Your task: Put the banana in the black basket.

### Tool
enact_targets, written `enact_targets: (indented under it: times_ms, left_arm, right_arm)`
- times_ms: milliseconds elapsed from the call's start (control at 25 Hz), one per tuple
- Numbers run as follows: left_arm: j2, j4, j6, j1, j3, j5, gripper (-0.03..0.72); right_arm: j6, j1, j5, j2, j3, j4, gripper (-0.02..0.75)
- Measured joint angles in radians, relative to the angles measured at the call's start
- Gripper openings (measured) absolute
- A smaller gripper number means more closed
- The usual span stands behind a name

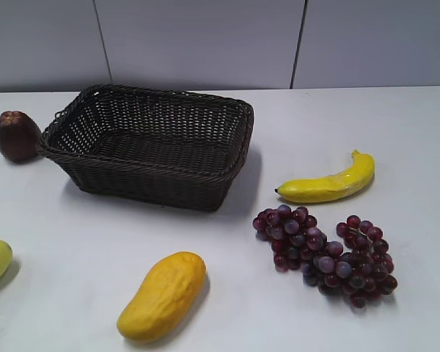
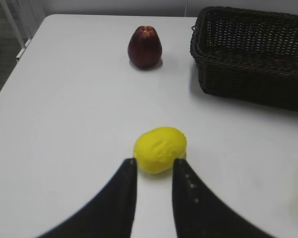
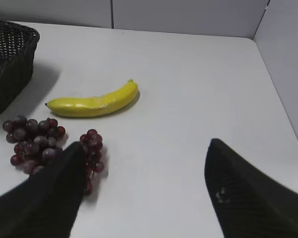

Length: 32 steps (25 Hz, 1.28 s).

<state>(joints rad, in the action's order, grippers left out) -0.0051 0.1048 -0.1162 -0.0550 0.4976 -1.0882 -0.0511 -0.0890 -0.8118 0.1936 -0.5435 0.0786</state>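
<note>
The right gripper (image 3: 144, 186) hangs spread wide and empty; the left gripper (image 2: 154, 173) sits nearly pinched, holding nothing. At eleven o'clock lies the banana (image 3: 94, 103) — best grasped mid-body, crosswise. Farther off, ten o'clock: the black basket (image 3: 10, 64).

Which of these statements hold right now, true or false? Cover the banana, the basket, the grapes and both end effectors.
1. The banana lies inside the black basket. False: it lies on the table, right of the basket in the exterior view.
2. The black basket holds nothing. True.
3. The right end effector is shut on the banana. False: it is open, holding nothing.
4. The grape bunch lies nearer the camera than the banana in the exterior view. True.
5. The left end effector is open, just short of a pale yellow fruit. True.
</note>
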Motion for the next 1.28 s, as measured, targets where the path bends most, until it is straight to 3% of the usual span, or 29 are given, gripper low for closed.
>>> enact_targets:
  times_ms: [440,680,960,1280]
  left_arm:
    - [0.000,0.000,0.000,0.000,0.000,0.000,0.242]
    - [0.000,0.000,0.000,0.000,0.000,0.000,0.242]
    - [0.000,0.000,0.000,0.000,0.000,0.000,0.241]
    - [0.000,0.000,0.000,0.000,0.000,0.000,0.241]
  right_arm:
    - [0.002,0.000,0.319,0.456,-0.002,0.076,0.591]
    - [0.002,0.000,0.329,0.761,-0.067,0.104,0.591]
    - [0.002,-0.004,0.273,1.111,-0.281,0.152,0.591]
    - [0.173,-0.083,0.160,1.389,-0.496,0.080,0.591]
